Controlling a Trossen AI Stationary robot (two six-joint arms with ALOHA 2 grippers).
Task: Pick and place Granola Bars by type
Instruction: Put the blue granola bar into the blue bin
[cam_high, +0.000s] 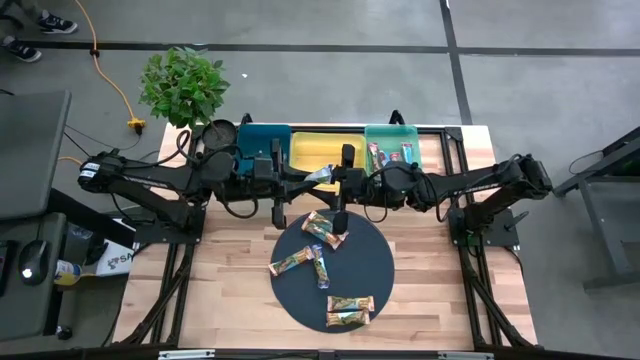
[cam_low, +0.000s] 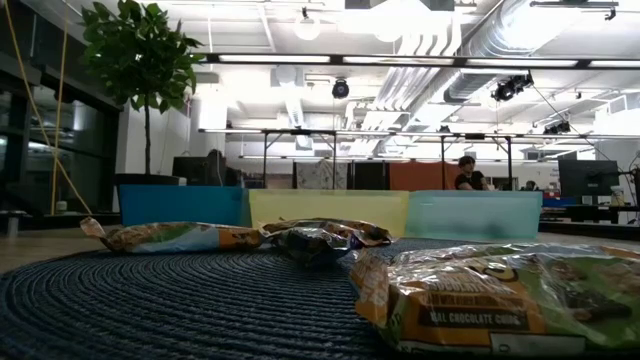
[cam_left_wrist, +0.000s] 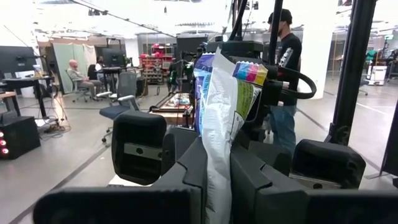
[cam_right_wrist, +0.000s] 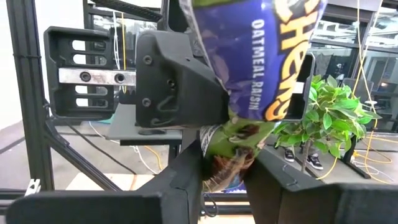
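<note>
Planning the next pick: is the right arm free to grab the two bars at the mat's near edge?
Probably not yet: the right pincer is shut on a bar that the left pincer also grips, by the yellow bin. Nothing else blocks the two bars.

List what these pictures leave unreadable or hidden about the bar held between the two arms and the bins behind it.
- Held bar: too small in the high view to read; both wrist views show only part of its wrapper, cut off by the fingers.
- Blue bin: partly covered by the left arm in the high view.
- Bin contents: low view shows only walls.
</note>
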